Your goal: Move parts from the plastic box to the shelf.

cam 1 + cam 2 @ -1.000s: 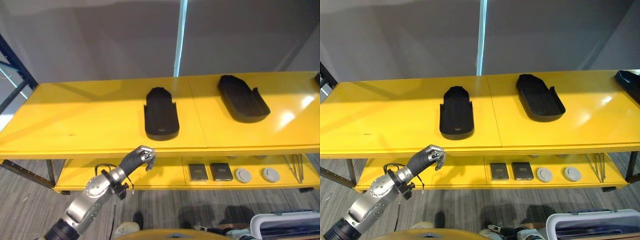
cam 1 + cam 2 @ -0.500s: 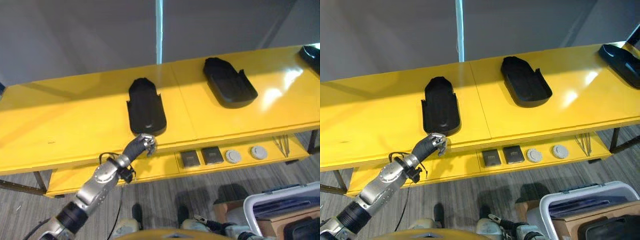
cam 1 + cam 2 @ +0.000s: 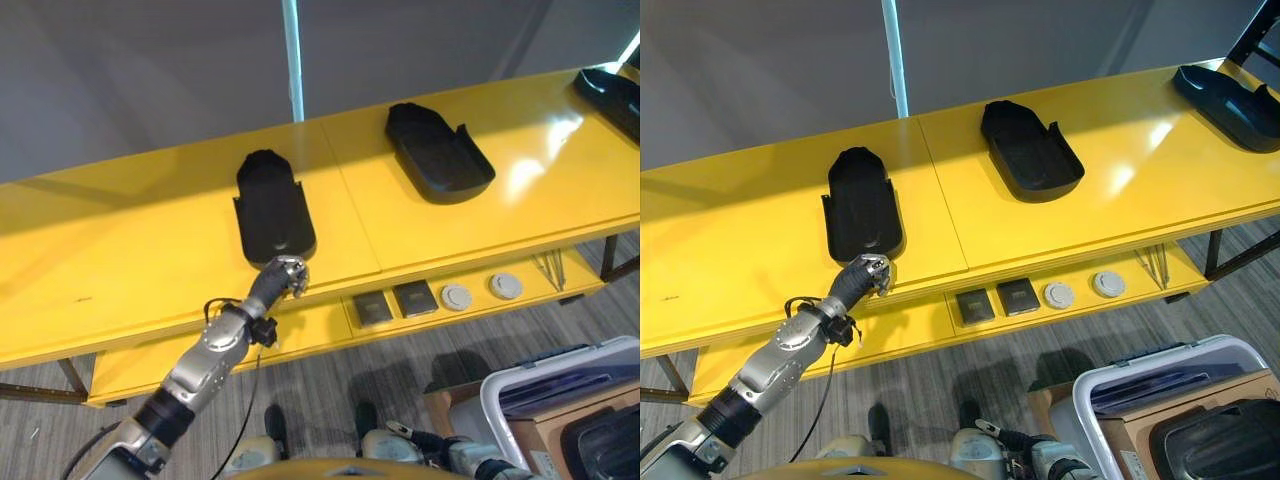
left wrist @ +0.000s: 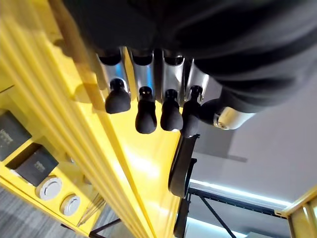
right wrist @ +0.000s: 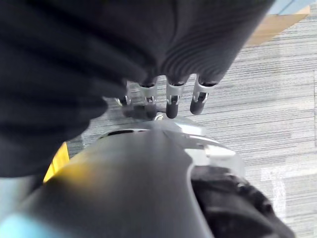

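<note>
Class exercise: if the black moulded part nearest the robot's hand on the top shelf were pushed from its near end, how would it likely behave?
The black moulded part looks like a rigid shell with raised walls, so it probably stays stiff rather than flexing. It lies flat and long, so tipping or rolling seems unlikely. The yellow shelf top looks glossy, so it may slide easily.

The shelf (image 3: 150, 250) is glossy yellow with glare patches. The parts (image 3: 272, 207) look like matt black plastic. The box (image 3: 1160, 375) is pale plastic.

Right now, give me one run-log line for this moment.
left hand: curled, empty, at shelf front edge | nearest black part: on shelf top | plastic box: on floor
</note>
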Controlling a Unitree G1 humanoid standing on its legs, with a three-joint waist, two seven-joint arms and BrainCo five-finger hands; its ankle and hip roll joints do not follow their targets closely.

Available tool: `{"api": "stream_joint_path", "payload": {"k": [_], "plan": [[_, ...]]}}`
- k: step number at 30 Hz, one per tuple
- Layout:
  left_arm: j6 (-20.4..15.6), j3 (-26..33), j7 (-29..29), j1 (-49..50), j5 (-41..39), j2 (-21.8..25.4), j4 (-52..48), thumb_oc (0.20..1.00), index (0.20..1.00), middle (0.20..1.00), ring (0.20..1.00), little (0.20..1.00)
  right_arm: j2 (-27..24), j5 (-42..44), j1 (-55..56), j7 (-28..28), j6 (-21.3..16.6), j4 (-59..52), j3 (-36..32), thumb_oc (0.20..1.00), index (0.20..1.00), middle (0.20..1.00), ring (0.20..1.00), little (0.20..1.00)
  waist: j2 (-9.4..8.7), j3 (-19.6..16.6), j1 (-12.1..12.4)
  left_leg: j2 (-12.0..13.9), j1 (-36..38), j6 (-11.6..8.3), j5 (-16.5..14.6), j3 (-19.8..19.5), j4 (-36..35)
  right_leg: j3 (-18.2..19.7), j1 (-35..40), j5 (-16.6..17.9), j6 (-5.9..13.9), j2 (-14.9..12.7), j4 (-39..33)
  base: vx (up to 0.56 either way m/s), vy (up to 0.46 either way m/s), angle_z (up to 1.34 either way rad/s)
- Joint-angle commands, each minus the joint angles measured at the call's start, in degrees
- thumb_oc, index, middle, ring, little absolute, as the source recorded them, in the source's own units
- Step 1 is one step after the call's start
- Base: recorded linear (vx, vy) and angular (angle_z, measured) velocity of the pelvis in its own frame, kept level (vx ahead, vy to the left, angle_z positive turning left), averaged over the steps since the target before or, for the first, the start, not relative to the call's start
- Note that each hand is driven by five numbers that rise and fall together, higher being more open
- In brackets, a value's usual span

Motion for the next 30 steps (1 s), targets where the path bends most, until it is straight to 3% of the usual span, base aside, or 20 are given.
{"api": "stream_joint_path", "payload": {"k": [1, 8, 16, 17, 20, 24, 25, 26, 27, 30], "plan": [[-3.41, 0.97, 3.29, -5.19, 0.45, -1.66, 3.34, 0.2, 0.2, 0.2, 0.2, 0.2, 0.11, -1.44, 0.03, -0.66, 2.28, 1.6, 3.28, 1.0, 1.0, 1.0, 1.0, 1.0, -1.55, 1.33, -0.95, 0.17, -1.62, -0.39, -5.26, 0.47, 0.23, -0.06, 2.18, -7.61, -0.95, 0.2, 0.15, 0.04, 0.016, -0.12], [-5.07, 4.17, 6.37, -7.33, -0.27, -2.52, 6.51, 0.2, 0.2, 0.2, 0.2, 0.2, -0.3, -3.13, 1.41, -0.13, 3.18, 1.91, 2.87, 1.0, 1.0, 1.0, 1.0, 1.0, -1.78, 1.7, -1.8, 0.33, -1.35, -0.43, -5.25, 0.86, 0.51, 0.32, 2.48, -7.68, -0.96, 0.23, 0.25, 0.02, 0.004, -0.04], [-6.81, 5.14, 2.88, -7.42, 0.56, -1.81, 4.69, 0.2, 0.2, 0.2, 0.2, 0.2, 0.1, -3.34, 2.07, 0.07, 1.88, 2.47, 2.29, 1.0, 1.0, 1.0, 1.0, 1.0, -1.98, 1.34, -1.48, 0.28, -0.53, -0.51, -5.62, 0.47, 0.34, 0.05, 3.2, -8.03, -0.88, 0.37, 0.15, 0.0, 0.0, 0.0], [-9.49, 5.26, 2.6, -6.9, 1.45, -1.66, 2.92, 0.2, 0.2, 0.2, 0.2, 0.2, 0.27, -2.91, 1.99, -0.11, 1.79, 2.51, 2.11, 1.0, 1.0, 1.0, 1.0, 1.0, -1.98, 1.12, -1.15, 0.24, -0.42, -0.55, -5.69, 0.34, 0.32, -0.13, 3.38, -8.16, -0.9, 0.37, 0.15, -0.04, -0.008, 0.0], [-13.21, 6.54, 2.41, -3.68, 4.83, -0.33, -3.66, 0.2, 0.2, 0.2, 0.2, 0.2, 0.42, -1.85, 1.58, -0.49, 1.2, 2.77, 1.21, 1.0, 1.0, 1.0, 1.0, 1.0, -1.98, 0.49, 0.24, 0.1, -0.09, -0.67, -5.93, -0.03, 0.31, -0.94, 4.18, -8.58, -1.01, 0.24, 0.15, -0.09, -0.007, 0.01], [-17.97, 7.29, 2.23, 1.31, 3.44, 1.57, -9.14, 0.2, 0.2, 0.2, 0.2, 0.2, 0.86, -1.25, 0.73, -0.8, 1.18, 3.37, 0.57, 1.0, 1.0, 1.0, 1.0, 1.0, -2.25, -0.43, 2.19, -0.09, 0.66, -0.57, -6.78, -0.45, 0.57, -2.78, 5.4, -9.08, -1.15, -0.14, 0.15, -0.12, -0.009, 0.03], [-18.04, 7.31, 1.89, 1.73, 3.13, 1.67, -9.48, 0.238, 0.238, 0.238, 0.238, 0.238, 0.94, -1.17, 0.64, -0.87, 1.21, 3.46, 0.49, 1.0, 1.0, 1.0, 1.0, 1.0, -2.28, -0.52, 2.33, -0.11, 0.75, -0.55, -6.85, -0.48, 0.61, -2.96, 5.51, -9.09, -1.16, -0.18, 0.15, -0.16, -0.026, 0.12], [-19.94, 6.99, 1.55, 3.67, 1.63, 1.92, -10.49, 0.881, 0.881, 0.881, 0.881, 0.881, 1.16, -0.62, 0.15, -1.12, 1.27, 3.91, 0.27, 1.0, 1.0, 1.0, 1.0, 1.0, -2.48, -0.84, 3.08, -0.17, 1.01, -0.46, -7.09, -0.71, 0.89, -3.69, 5.93, -9.0, -1.2, -0.38, 0.15, -0.16, -0.034, 0.17], [-21.61, 6.8, 1.34, 5.04, 3.1, 2.12, -11.62, 1.0, 1.0, 1.0, 1.0, 1.0, 1.32, -0.05, -0.17, -1.37, 1.45, 4.13, 0.21, 1.0, 1.0, 1.0, 1.0, 1.0, -2.63, -1.09, 3.63, -0.19, 1.33, -0.29, -7.36, -0.89, 0.99, -4.12, 6.23, -9.12, -1.26, -0.46, 0.26, -0.16, -0.034, 0.27], [-24.56, 6.06, 3.0, 6.93, 6.32, 2.87, -13.52, 1.0, 1.0, 1.0, 1.0, 1.0, 1.5, 0.56, -0.97, -1.65, 1.76, 4.91, -0.15, 1.0, 1.0, 1.0, 1.0, 1.0, -2.9, -1.49, 4.54, -0.16, 1.68, -0.16, -7.8, -1.5, 1.49, -4.7, 6.81, -9.26, -1.48, -0.45, 0.42, -0.1, -0.032, 0.25]]}}
